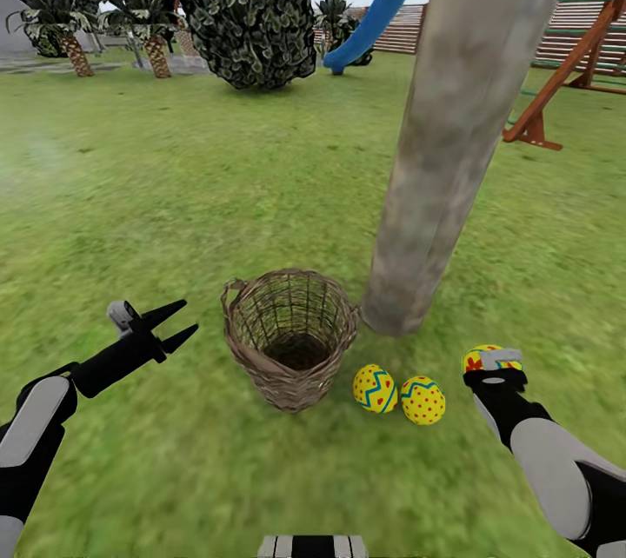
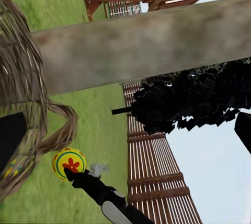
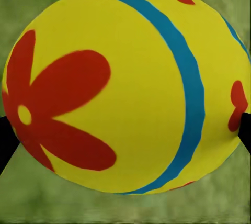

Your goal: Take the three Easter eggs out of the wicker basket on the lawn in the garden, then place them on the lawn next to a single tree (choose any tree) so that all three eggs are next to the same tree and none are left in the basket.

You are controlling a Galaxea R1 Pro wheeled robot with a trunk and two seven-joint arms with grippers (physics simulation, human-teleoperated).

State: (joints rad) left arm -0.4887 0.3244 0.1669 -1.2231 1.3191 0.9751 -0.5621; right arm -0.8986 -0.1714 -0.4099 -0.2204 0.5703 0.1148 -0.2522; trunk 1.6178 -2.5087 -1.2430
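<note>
We observe a round brown open-weave wicker basket (image 1: 290,339), a rough mottled grey-brown bark trunk (image 1: 469,106), smooth matt painted yellow eggs (image 1: 375,388), and matt black plastic gripper fingers (image 1: 178,325).

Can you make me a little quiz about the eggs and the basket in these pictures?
1. How many eggs lie on the lawn beside the wicker basket?
2. True or false: the wicker basket looks empty.
3. Which gripper holds an egg: A) left gripper, B) right gripper?

Key
1. Two: one egg and a second egg, near the tree.
2. True.
3. B. It grips the third egg, with the red flower; the left one is open.
</note>
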